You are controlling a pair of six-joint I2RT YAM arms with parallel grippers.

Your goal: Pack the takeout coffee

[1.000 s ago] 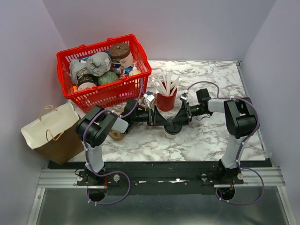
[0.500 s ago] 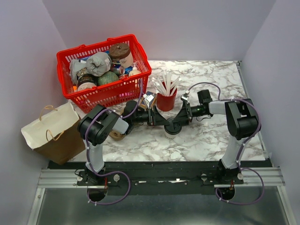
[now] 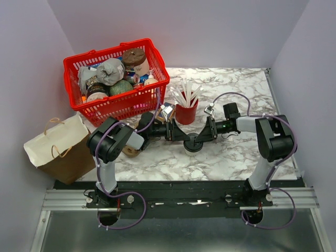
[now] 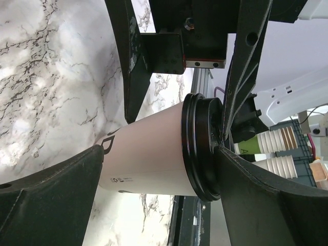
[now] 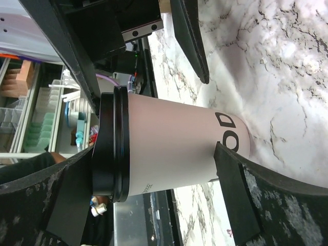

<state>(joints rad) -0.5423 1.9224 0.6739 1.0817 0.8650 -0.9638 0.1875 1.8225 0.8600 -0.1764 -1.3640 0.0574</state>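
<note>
— Far left of the red cup (image 3: pixel 186 113), has that paper bag (image 3: pixel 55 148) got the coffee (image 3: pixel 193 142)?
— Not yet, packing is all left to do: left pincer (image 4: pixel 160 151) spread wide, gripping nothing; coffee, smooth cream paper under a glossy round black lid (image 4: pixel 202 146), upright on veined marble (image 3: pixel 236 155) just in front of the red cup; right pincer (image 5: pixel 156 151) likewise spread

Upright cream takeout coffee (image 4: pixel 148 156), black-lidded
</note>
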